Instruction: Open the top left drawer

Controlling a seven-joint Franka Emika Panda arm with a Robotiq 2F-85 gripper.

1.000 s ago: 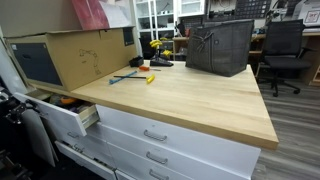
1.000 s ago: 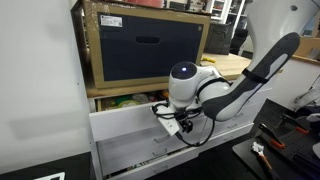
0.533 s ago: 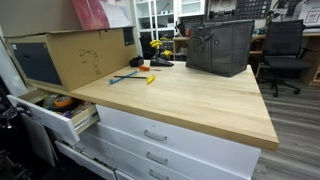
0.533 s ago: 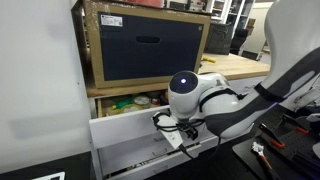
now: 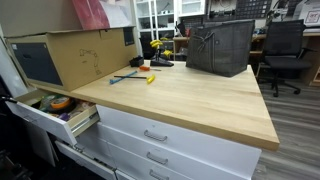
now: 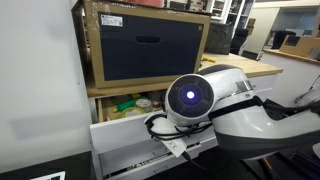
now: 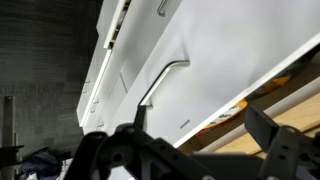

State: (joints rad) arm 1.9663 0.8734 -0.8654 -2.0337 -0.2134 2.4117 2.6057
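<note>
Wrist view: open claw (image 7: 185, 138) just short of the silver pull (image 7: 160, 82) on the top left drawer (image 7: 225, 60).
Its dark fingers stand wide apart with nothing between them. The pull, a small curved metal bar, is the only handhold; it looks stiff but smooth, so a loose hook could slip off. The flat white front is rigid, and the drawer should slide easily, weighted a little by its contents. In an exterior view the drawer (image 5: 40, 113) stands well out under the wooden desk (image 5: 190, 95), below the cardboard box (image 5: 70, 55), with an orange roll (image 5: 62, 103) inside; the matching white drawers (image 5: 160, 135) beside it are shut.
</note>
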